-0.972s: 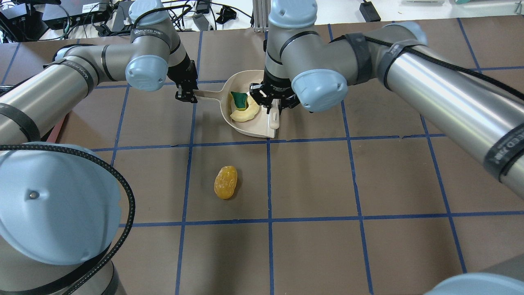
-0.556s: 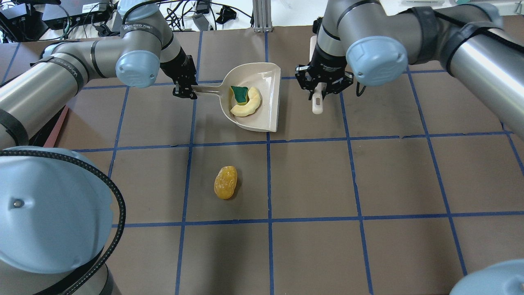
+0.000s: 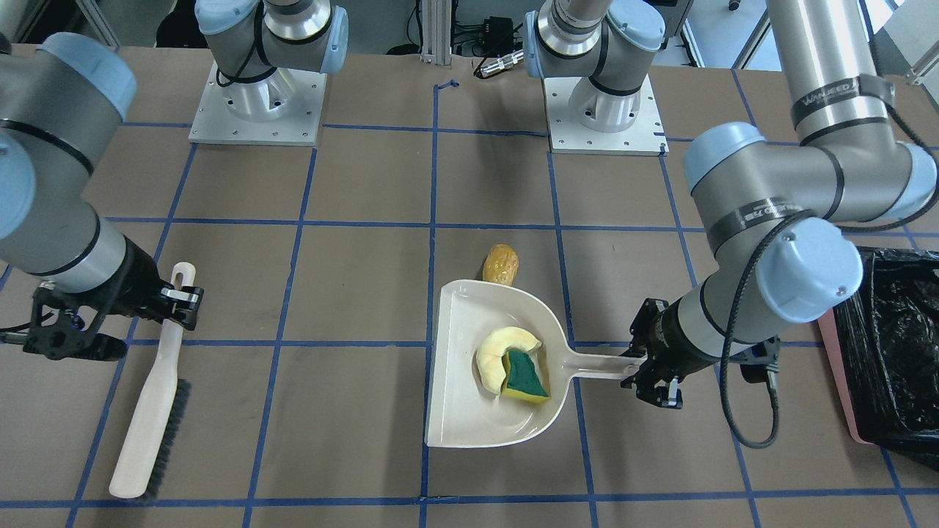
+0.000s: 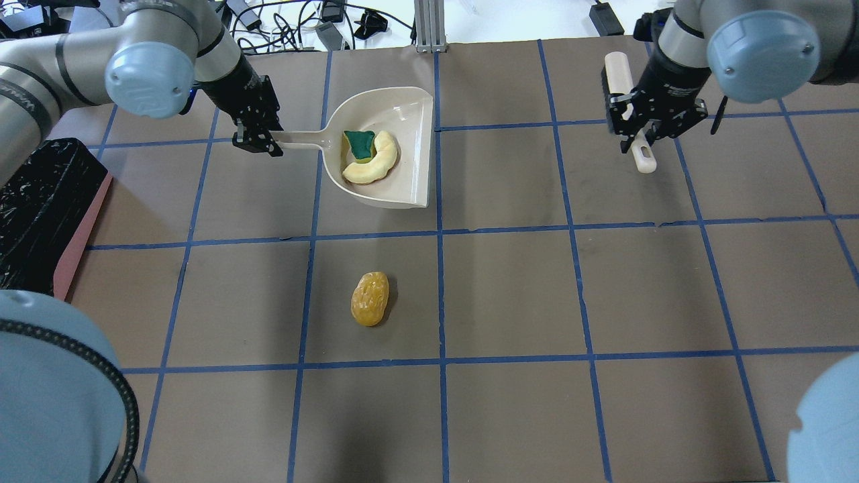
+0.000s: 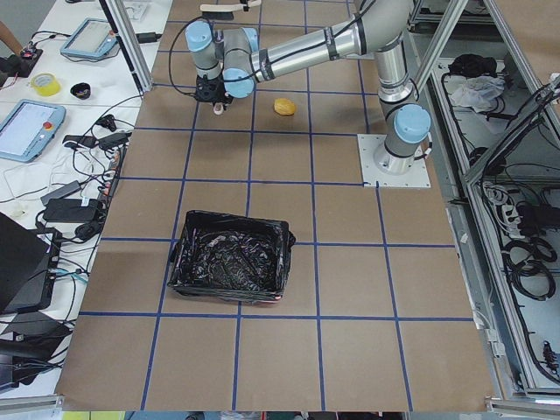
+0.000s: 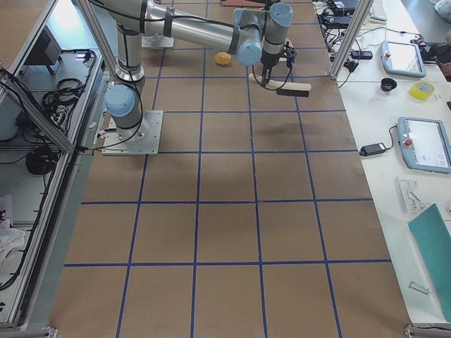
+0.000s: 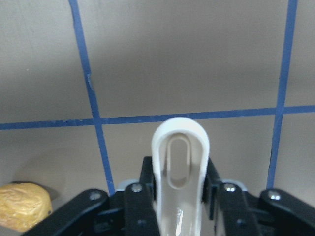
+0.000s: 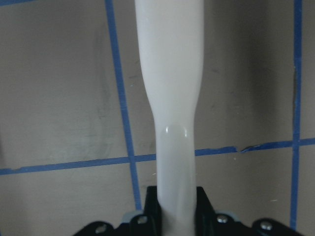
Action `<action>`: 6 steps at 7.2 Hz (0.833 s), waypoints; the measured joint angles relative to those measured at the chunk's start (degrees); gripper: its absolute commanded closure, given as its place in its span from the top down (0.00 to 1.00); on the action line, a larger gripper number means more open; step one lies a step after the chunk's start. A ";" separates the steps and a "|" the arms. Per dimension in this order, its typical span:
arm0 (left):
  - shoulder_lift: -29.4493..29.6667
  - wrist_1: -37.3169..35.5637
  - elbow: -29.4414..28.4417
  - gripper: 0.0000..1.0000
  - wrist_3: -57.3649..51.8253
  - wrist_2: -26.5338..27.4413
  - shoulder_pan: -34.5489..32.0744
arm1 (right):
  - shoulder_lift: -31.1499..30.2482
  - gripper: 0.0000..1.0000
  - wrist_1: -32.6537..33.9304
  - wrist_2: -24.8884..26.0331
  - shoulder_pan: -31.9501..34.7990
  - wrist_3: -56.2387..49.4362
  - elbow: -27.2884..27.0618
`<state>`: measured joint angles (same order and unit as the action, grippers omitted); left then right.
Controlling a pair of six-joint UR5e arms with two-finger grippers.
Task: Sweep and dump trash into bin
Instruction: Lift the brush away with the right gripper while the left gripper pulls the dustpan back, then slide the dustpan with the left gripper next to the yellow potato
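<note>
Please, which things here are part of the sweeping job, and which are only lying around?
Job: dustpan, held by left pincer; brush, held by right pincer; yellow crescent and sponge in the dustpan; amber lump on the table; bin.
Lying about: tablets, tape roll, cables on the side bench.

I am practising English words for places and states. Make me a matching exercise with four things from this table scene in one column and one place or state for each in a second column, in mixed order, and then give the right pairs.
Column 1
1. amber oval
2. sponge wedge
3. brush
4. bin

Column 2
A. held by the right gripper
B. lined with a black bag
C. lying on the table, outside the dustpan
D. lying inside the dustpan

Pairs: 1-C, 2-D, 3-A, 4-B
</note>
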<state>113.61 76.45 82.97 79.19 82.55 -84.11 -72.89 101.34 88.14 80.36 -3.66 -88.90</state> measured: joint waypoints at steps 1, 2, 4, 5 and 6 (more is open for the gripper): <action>-2.48 1.83 0.69 0.00 -2.39 0.05 1.77 | 0.72 0.00 0.29 1.21 -1.30 -1.76 -1.08; -4.68 2.58 2.24 0.00 -5.04 0.06 4.05 | 1.70 0.00 1.35 2.11 -1.91 -2.80 -2.51; -8.94 2.88 7.71 0.00 -11.74 0.29 8.58 | 2.91 0.00 2.85 2.50 -3.95 -5.64 -4.32; -10.77 2.61 10.72 0.00 -14.10 0.51 10.51 | 3.31 0.00 3.14 2.45 -5.53 -8.22 -4.67; -12.23 1.57 13.89 0.00 -15.45 1.54 12.08 | 3.59 0.00 3.33 2.39 -7.09 -10.30 -4.81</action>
<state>101.38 78.02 96.86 63.74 84.09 -72.03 -69.29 104.68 90.53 73.27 -13.96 -93.71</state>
